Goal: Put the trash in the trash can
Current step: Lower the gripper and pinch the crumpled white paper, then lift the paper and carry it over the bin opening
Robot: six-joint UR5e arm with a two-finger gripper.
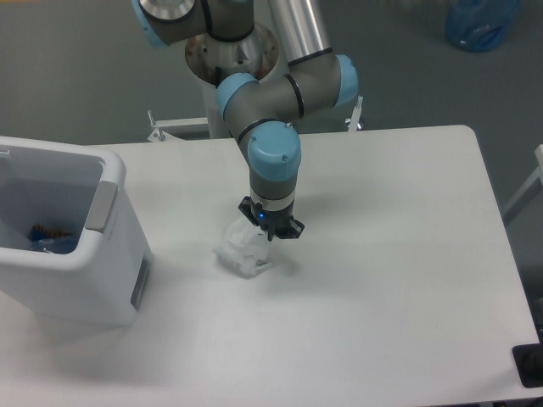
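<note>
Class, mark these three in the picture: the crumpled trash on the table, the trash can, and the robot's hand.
crumpled trash [240, 252], fixed camera, its pale middle.
trash can [109, 174], fixed camera, near rim corner.
hand [270, 231], fixed camera, between its fingertips.

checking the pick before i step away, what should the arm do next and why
Probably lift straight up. The end effector looks shut on the crushed bottle, which lies on the table. The trash can stands off to the side with a tall rim, so the bottle likely needs height before travelling over.
</note>
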